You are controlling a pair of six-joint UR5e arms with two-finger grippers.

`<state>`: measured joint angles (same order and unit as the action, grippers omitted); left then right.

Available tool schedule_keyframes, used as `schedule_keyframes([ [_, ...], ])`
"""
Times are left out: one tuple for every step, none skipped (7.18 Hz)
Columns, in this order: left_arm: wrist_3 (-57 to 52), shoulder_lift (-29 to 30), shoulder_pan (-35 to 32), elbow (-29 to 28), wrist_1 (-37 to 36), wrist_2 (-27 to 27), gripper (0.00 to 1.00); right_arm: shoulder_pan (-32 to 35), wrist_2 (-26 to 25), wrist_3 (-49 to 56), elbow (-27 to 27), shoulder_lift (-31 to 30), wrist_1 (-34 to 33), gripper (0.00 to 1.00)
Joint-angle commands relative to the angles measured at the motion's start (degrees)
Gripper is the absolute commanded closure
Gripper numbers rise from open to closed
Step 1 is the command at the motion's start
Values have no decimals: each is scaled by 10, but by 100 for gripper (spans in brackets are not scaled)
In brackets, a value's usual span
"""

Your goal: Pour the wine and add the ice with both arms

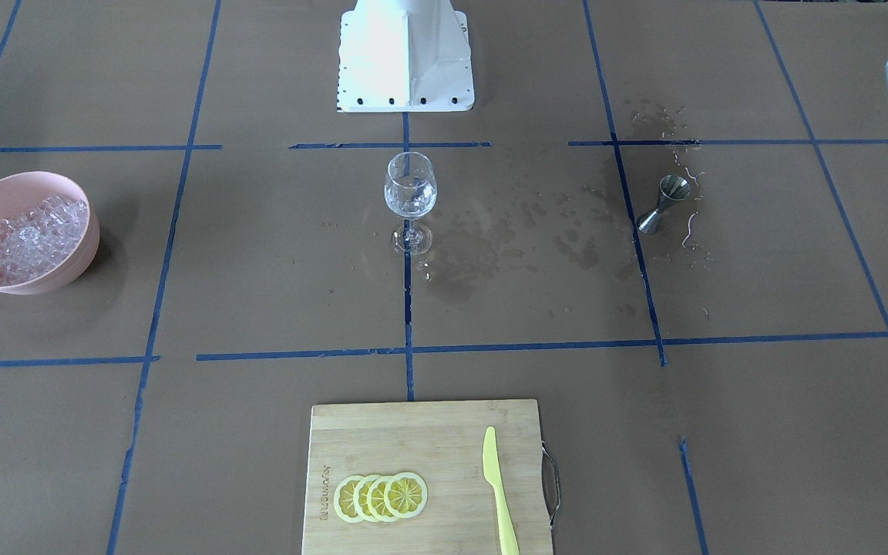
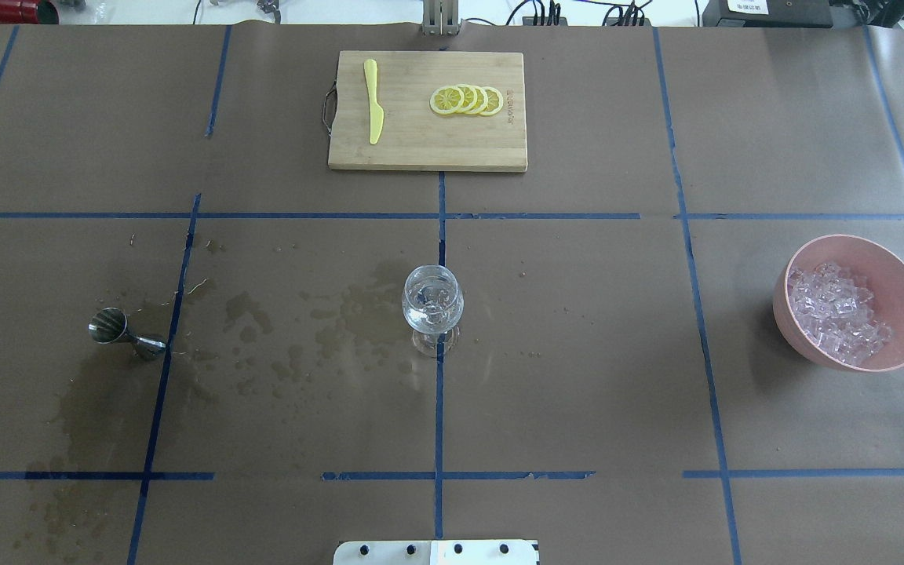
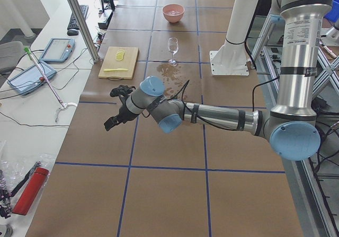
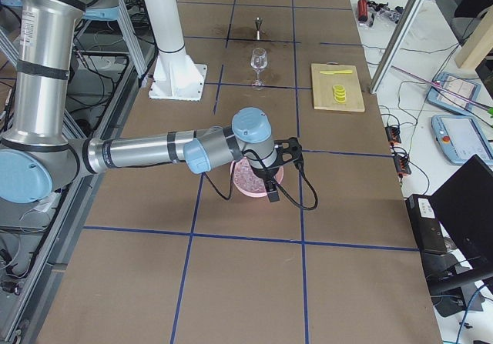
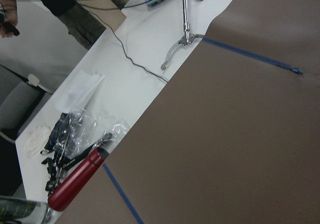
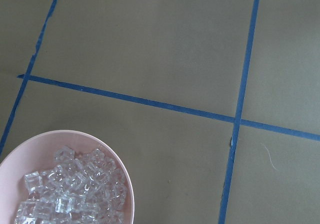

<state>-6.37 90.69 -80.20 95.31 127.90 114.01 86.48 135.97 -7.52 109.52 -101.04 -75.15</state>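
The ice (image 2: 836, 310) lies heaped in the pink bowl (image 2: 903, 275), just below the right pincer (image 4: 273, 193) and low-left in its wrist view. The left pincer (image 3: 115, 110) hangs well apart, at the other end of the desk (image 2: 577, 353). The heap has no long axis, and the bowl opens upward. I cannot tell whether either pincer is open or holding anything.

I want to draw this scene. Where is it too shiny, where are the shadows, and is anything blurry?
Front-facing view: glare washes out the white robot base, and the pink bowl throws a soft shadow toward the wine glass. Left wrist view: the red bottle looks slightly soft. Right wrist view: the ice is crisp.
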Motion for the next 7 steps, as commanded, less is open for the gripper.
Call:
schedule_keyframes([
  [-2, 25, -28, 4, -235, 30, 0, 0, 0, 1, 0, -2, 0, 0],
  [-2, 40, -34, 2, -338, 40, 0, 0, 0, 1, 0, -2, 0, 0],
  [-5, 33, -68, 2, -372, 55, 0, 0, 0, 1, 0, -1, 0, 0],
  [-6, -1, -82, -1, -373, 133, 0, 0, 0, 0, 0, -1, 0, 0],
  [-14, -53, -91, -1, -338, 214, 0, 0, 0, 0, 1, -1, 0, 0],
  [-15, -97, -106, 8, -314, 234, 0, 0, 0, -3, 1, 0, 0, 0],
  [-15, -101, -114, 14, -297, 234, 0, -1, 0, -5, 2, 1, -1, 0],
])
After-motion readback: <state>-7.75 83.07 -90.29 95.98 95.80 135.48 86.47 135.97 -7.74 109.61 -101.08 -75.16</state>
